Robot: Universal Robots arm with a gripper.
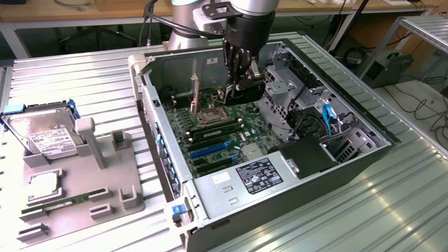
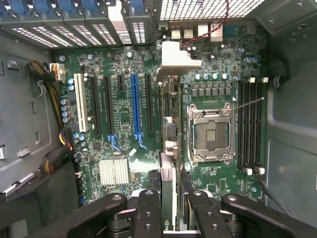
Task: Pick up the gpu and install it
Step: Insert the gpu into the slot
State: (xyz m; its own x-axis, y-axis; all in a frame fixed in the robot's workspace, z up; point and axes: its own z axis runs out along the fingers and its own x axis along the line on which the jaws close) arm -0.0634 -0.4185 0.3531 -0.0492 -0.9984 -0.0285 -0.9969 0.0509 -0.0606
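The gpu is seen edge-on in the wrist view, a thin card with its silver end bracket pointing toward the case's slotted rear wall. My gripper is shut on it, one black finger on each side. The card hangs over the green motherboard, between the blue expansion slot and the open CPU socket. In the exterior view my gripper reaches down into the open computer case, above the socket area.
A metal drive cage and cables stand close on the exterior view's right of the gripper. The power supply fills the near end. Outside the case, a grey fixture holds a hard drive and a memory stick.
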